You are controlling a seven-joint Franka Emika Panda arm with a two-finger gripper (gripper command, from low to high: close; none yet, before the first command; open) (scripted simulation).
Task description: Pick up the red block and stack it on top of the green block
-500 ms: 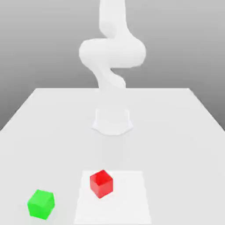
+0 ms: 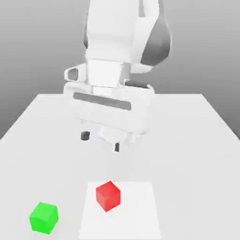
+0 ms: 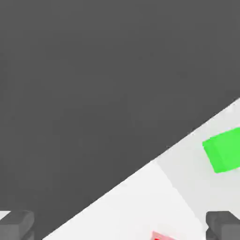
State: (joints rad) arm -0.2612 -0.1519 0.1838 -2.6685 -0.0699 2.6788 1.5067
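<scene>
Pincer: since nothing is grasped yet, the gripper (image 2: 101,141) hangs at mid-frame with its fingers spread, presumably to straddle a cube.
Red block (image 2: 108,196): bottom centre-left, on the white patch (image 2: 136,211) (maybe a pickup zone).
Green block (image 2: 44,218): lower left, apart, its top free to receive red.

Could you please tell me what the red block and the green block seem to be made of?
The red block looks like matte plastic or painted wood: flat, even color, no grain. The green block looks much the same, its plain faces without bright highlights; the look leaves the material open.
</scene>
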